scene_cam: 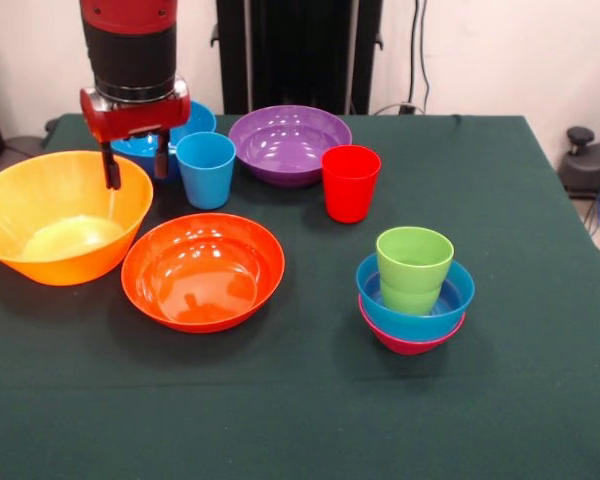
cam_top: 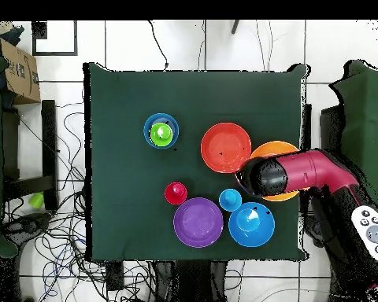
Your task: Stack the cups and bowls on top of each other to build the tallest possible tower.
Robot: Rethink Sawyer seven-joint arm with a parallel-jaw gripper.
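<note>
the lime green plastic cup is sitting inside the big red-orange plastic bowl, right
No. The front view shows the lime green plastic cup sitting inside the small blue plastic bowl, which rests in a small magenta bowl. The big red-orange plastic bowl holds nothing.

We note glossy, smooth plastic on all bowls [scene_cam: 202, 270] and cups [scene_cam: 350, 182], light glinting off each. Table [scene_cam: 310, 420] wears matt dark green cloth. Arm [scene_cam: 130, 40]: shiny red shell, matt black bands.

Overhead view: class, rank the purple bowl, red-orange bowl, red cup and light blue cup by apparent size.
1-2. Purple bowl and red-orange bowl: alike, no ranking.
3-4. Light blue cup and red cup: also near equal.
</note>
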